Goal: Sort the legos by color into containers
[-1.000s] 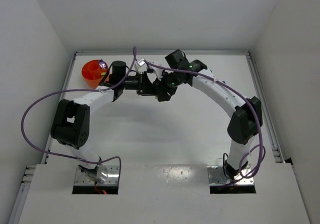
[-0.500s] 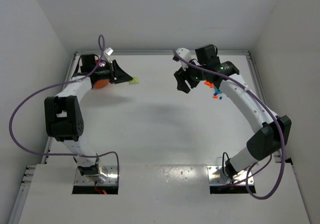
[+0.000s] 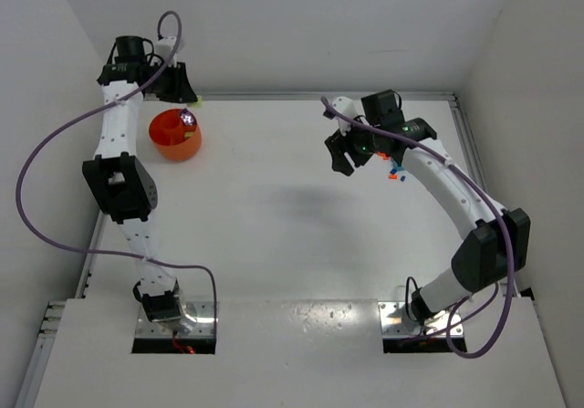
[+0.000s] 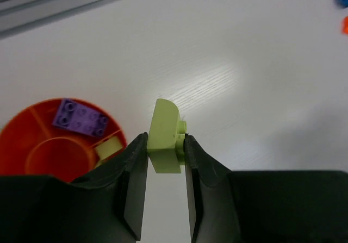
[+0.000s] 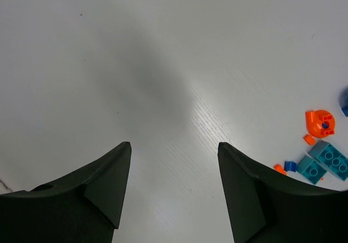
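Observation:
My left gripper [image 4: 166, 139] is shut on a yellow-green lego [image 4: 165, 130], gripped by its sides and sticking out past the fingertips. It hangs high over the table, just right of the orange bowl [image 4: 57, 159]. The bowl [image 3: 164, 140] is split into compartments; a purple lego [image 4: 80, 118] lies in one and a yellow-green one [image 4: 109, 148] in another. My right gripper [image 5: 174, 145] is open over bare table, nothing between its fingers. Loose orange [image 5: 319, 122] and teal legos [image 5: 327, 157] lie to its right, and the same pile [image 3: 392, 167] sits beside that gripper [image 3: 345, 155].
The left arm [image 3: 114, 143] is stretched up along the back-left corner wall. A raised rail [image 3: 319, 96] runs along the far table edge and another [image 3: 479, 189] down the right side. Purple cables loop off both arms.
Both grippers were together mid-table a second ago. The left arm swung back left and lifted over the bowl with the yellow-green lego. The right arm drew back right and its jaws opened.

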`<action>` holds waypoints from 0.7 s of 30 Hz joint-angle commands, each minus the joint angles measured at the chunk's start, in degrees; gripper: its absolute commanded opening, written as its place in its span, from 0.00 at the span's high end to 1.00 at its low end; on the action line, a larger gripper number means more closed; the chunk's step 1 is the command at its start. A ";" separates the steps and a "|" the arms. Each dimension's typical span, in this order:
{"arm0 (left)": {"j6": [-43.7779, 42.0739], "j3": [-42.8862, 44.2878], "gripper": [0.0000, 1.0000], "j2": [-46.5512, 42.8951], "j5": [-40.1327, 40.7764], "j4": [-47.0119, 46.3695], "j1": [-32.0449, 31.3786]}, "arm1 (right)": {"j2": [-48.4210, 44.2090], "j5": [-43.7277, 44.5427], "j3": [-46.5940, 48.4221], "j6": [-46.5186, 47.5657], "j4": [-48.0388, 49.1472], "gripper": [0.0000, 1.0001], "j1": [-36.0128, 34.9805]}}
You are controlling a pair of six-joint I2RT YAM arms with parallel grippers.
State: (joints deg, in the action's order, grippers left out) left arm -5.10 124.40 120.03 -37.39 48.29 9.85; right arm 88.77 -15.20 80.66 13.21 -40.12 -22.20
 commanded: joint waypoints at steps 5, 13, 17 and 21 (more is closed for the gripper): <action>-18.00 4.11 0.95 0.74 17.59 14.03 -0.18 | 0.70 -1.58 0.46 -0.82 1.97 0.34 0.84; -24.16 -0.64 0.94 -0.76 20.24 15.25 -0.18 | 1.84 -2.11 1.60 -0.82 1.97 0.34 0.84; -24.69 -0.65 0.94 -0.76 20.95 14.73 -0.18 | 1.84 -2.64 1.60 -0.82 1.97 0.34 0.84; -24.69 -1.18 0.93 0.29 22.27 14.20 -0.18 | 2.37 -2.64 1.60 -0.82 1.97 0.34 0.84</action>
State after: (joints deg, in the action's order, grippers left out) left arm -28.36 123.57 121.86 -16.49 63.11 9.82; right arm 90.61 -16.75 80.68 13.06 -39.46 -21.52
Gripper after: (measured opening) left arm 0.346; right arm 0.655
